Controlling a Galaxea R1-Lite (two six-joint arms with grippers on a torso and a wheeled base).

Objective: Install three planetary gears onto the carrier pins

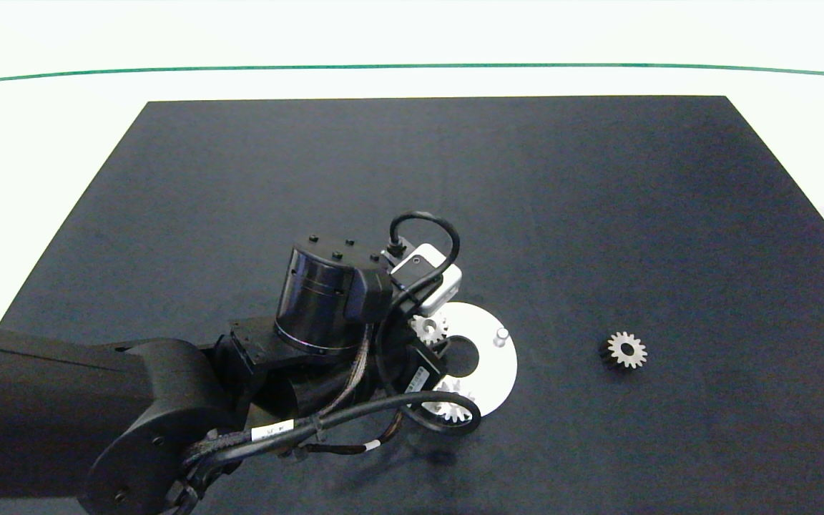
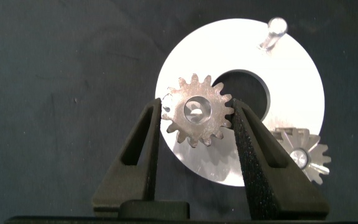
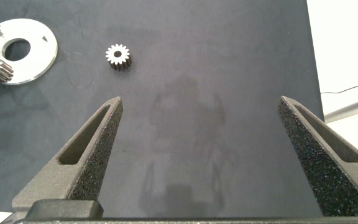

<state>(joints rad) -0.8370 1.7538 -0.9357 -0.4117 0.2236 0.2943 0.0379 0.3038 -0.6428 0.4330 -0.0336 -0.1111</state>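
A black mat [image 1: 412, 179] covers a white surface [image 1: 40, 143]. Near the mat's middle lies a flat white ring-shaped disc [image 1: 501, 368] with a large centre hole, the landmark for everything else.

The left arm reaches in over the disc's near-left side, hiding part of it in the head view. In the left wrist view the left gripper [image 2: 196, 121] has its two dark fingers [image 2: 143, 146] clamped on one small silvery gear [image 2: 196, 112], one finger pressed against each side of its teeth. The held gear sits over the disc's rim beside the centre hole, with a pin tip showing through the gear's bore. Whether it is fully seated on that pin cannot be told.

A second gear [image 2: 303, 155] lies on another pin at the disc's edge, next to one finger of the left gripper. The third carrier pin [image 2: 272, 32] stands bare on the far side of the disc from the gripper.

A third gear [image 1: 626, 350] lies flat on the mat, well apart from the disc on its right.

The right gripper [image 3: 197, 118] hovers over bare mat, well away from the disc, its fingers wide apart and holding nothing.
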